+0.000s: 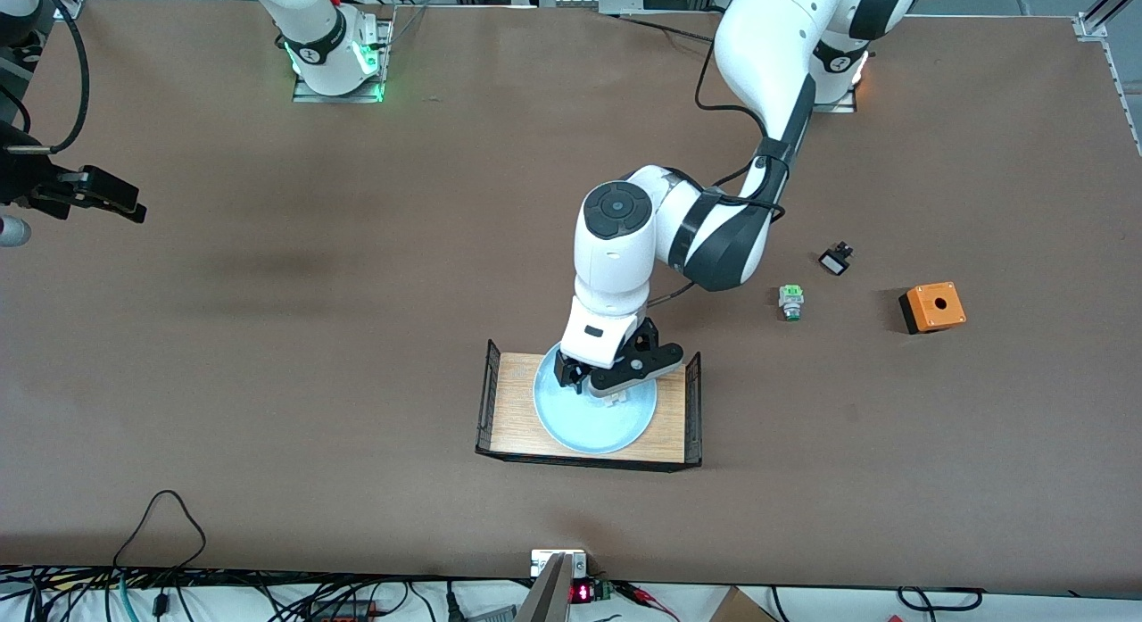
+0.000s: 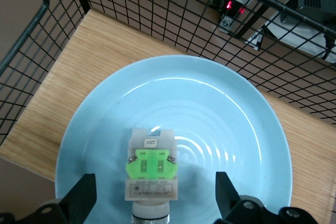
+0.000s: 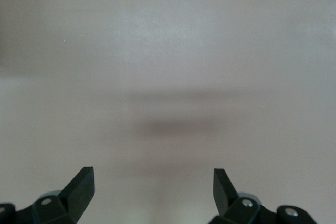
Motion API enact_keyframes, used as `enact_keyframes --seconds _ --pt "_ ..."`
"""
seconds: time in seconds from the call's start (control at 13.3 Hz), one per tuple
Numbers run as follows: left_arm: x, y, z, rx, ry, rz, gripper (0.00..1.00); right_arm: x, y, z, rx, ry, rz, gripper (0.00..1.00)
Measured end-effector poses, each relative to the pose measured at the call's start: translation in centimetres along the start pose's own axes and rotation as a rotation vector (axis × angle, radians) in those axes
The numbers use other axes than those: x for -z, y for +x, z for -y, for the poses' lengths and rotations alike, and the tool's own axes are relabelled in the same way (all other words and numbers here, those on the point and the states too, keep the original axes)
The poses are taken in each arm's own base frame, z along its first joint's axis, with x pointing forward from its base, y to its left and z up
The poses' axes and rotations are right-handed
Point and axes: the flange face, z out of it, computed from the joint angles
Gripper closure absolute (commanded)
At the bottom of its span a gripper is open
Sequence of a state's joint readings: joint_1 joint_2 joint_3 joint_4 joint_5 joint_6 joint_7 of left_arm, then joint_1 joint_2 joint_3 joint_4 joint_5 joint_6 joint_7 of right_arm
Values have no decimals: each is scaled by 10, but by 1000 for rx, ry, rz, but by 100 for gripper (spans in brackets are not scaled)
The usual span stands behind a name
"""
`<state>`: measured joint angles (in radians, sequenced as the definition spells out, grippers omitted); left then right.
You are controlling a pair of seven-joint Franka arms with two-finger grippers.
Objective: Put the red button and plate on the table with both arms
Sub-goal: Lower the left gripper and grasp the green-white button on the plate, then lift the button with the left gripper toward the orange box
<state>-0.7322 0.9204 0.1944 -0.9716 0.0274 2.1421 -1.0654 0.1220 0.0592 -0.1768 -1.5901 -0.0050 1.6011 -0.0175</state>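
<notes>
We see the left gripper (image 1: 614,383) low over the plate (image 1: 584,423), its fingers (image 2: 84,195) spread wide on either side of the button (image 2: 151,169) and not yet touching it; the button lies on its side on the plate, green block up, its red cap hidden at the wrist end; the plate sits in the wooden tray (image 1: 517,408) with wire ends, on the table (image 1: 357,336).

We judge the button light, hard and stiff; its square whitish body gives flat faces for the pads, so we would close across that body, not the round neck, which could roll or slip on the glazed plate; a light squeeze should do.

The plate looks smooth, rigid and breakable; we would take it by the raised rim, and slowly, since the wire ends leave little room.

The right gripper (image 1: 107,194) waits, fingers wide and empty, over bare table at the right arm's end.
</notes>
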Motion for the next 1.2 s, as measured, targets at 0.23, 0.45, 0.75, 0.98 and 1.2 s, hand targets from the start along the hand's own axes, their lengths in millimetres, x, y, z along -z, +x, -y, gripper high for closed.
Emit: enact_keyframes --seconds 0.23,0.45,0.75,0.98,1.2 --pt "-2 -1 0 -6 8 -10 70 0 0 0 2 -10 -1 0" --pt "1 1 -1 -2 3 -14 91 0 0 0 3 -11 -1 0" --pt "4 3 -2 7 -2 -21 100 0 0 0 3 -11 -1 0" --pt "26 13 -3 18 -17 -38 100 0 0 0 2 -11 -2 0" --pt "59 27 5 37 15 -25 100 0 1 0 2 -11 -4 0"
